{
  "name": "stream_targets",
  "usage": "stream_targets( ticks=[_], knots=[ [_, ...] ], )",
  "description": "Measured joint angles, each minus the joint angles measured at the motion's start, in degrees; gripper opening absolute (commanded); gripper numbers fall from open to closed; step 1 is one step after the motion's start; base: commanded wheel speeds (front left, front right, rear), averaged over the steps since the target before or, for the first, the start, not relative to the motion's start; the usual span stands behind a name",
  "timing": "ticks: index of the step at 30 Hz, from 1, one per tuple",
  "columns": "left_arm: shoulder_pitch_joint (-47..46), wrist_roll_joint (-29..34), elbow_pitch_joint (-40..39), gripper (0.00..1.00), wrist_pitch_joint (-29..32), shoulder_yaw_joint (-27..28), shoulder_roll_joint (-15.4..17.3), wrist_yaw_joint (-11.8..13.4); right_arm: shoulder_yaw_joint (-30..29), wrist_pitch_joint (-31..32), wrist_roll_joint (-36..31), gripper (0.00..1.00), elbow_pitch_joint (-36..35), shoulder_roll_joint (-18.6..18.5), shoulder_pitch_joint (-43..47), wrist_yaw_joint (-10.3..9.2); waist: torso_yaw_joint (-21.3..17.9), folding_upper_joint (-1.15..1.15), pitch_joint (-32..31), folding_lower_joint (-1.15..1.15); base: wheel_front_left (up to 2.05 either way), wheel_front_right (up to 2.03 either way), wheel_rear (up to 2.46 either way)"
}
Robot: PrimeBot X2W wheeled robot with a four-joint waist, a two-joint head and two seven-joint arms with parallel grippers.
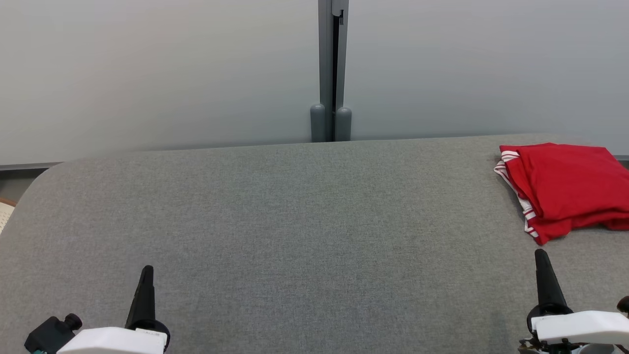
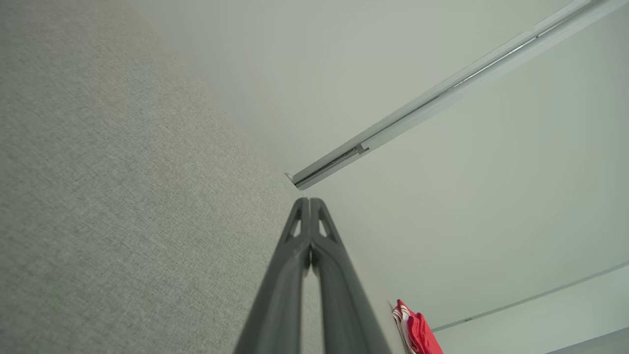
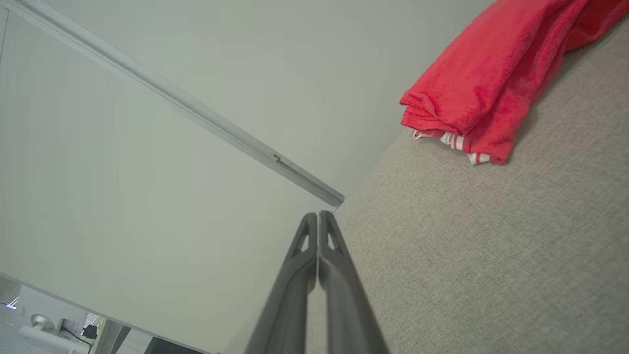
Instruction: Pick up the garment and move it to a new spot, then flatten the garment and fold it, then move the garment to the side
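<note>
A red garment [image 1: 565, 189] with white-striped trim lies folded at the far right of the grey fabric table [image 1: 295, 221]. It also appears in the right wrist view as the garment [image 3: 491, 73] at the upper right, and as a small red patch, the garment [image 2: 417, 332], low in the left wrist view. My left gripper [image 1: 146, 271] rests at the lower left, shut and empty, its tips together [image 2: 309, 201]. My right gripper [image 1: 540, 254] sits at the lower right, a short way in front of the garment, shut with nothing in it [image 3: 318, 215].
Pale grey partition panels stand behind the table, joined by a dark grey post [image 1: 331, 73] at centre. The table's rounded left corner [image 1: 44, 172] borders a strip of floor. A wide stretch of bare table lies between the two grippers.
</note>
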Motion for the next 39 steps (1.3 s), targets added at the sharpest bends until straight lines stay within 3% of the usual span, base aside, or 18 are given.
stream_targets(
  ticks=[39],
  knots=[
    [-5.42,-20.22,1.96,0.00,5.50,2.87,0.04,-1.88,-2.69,5.44,22.31,0.00,1.15,-0.09,-3.71,0.00,-0.74,0.00,2.12,0.00,0.00,0.00,0.00]
  ],
)
